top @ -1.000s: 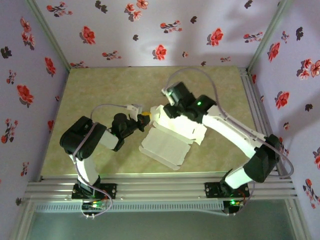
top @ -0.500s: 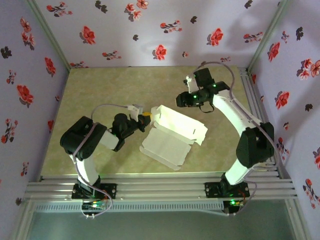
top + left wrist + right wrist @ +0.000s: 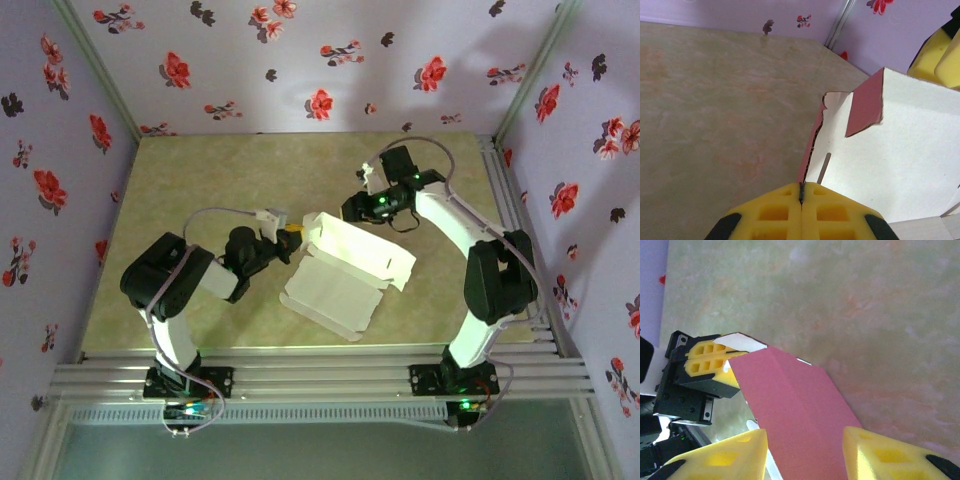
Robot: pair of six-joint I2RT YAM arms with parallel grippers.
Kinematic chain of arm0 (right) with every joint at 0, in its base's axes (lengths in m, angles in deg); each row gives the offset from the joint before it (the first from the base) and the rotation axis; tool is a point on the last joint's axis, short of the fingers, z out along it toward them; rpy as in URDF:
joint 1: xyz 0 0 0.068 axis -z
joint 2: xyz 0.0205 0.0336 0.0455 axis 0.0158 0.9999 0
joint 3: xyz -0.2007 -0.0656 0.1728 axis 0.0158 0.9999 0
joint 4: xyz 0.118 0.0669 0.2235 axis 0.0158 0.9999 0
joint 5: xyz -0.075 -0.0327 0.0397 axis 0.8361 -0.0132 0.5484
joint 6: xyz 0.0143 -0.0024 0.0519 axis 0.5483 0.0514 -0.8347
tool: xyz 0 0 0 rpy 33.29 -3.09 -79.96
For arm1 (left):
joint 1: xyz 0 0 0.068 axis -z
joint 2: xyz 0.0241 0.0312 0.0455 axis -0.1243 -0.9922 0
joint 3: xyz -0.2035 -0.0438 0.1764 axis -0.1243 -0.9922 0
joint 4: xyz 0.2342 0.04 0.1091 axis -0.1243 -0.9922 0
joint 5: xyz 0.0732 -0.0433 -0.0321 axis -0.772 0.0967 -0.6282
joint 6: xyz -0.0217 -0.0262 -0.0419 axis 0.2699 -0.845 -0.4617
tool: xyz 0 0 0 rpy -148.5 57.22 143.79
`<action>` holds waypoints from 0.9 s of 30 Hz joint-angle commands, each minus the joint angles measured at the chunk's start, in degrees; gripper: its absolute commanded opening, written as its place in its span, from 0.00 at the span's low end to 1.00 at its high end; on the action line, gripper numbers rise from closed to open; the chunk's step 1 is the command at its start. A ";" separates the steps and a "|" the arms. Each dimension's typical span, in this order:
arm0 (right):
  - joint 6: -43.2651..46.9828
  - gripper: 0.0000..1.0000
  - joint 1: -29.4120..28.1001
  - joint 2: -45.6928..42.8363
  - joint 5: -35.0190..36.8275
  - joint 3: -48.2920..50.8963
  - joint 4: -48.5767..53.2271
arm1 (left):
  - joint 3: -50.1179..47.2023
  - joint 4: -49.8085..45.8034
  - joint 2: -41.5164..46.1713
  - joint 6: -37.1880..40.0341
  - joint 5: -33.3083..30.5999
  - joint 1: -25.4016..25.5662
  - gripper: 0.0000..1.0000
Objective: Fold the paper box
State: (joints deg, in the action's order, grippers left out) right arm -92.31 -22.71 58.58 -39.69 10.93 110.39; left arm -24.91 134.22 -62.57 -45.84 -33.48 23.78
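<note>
Paper box (image 3: 345,275): mid-table, near panel lying flat, far panel raised, pale face up.
Left gripper (image 3: 801,199): yellow pads pressed together, pinching the box's left edge.
Right gripper (image 3: 804,436): jaws spread, straddling the raised panel's pink face.
Table (image 3: 200,170): greenish marbled top.

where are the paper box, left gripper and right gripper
paper box (image 3: 335,292), top external view, on its flat near panel
left gripper (image 3: 801,192), left wrist view, where its jaws pinch the box edge
right gripper (image 3: 805,452), right wrist view, midway between its parted jaws
</note>
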 commanded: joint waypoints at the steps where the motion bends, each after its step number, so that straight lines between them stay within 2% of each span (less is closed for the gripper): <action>1: -1.29 0.44 -0.40 -0.12 -2.87 2.11 -1.47 | 1.37 1.30 1.43 0.87 -0.45 0.66 0.00; 7: -3.93 0.36 -0.70 -0.87 -3.91 5.91 -5.59 | 1.61 1.29 1.53 0.58 -0.44 0.73 0.00; 21: -4.33 0.39 -5.09 -2.90 1.61 7.80 -6.58 | 2.01 1.33 1.57 0.00 -1.00 1.24 0.00; 27: -3.92 0.36 -7.73 -4.52 6.83 8.13 -5.56 | 2.27 1.34 1.15 -0.60 -1.13 1.25 0.00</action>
State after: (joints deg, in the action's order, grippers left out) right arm -96.15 -28.87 55.43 -36.98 18.14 103.98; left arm -24.26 133.61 -62.57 -45.91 -34.14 24.37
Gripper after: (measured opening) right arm 0.365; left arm 0.047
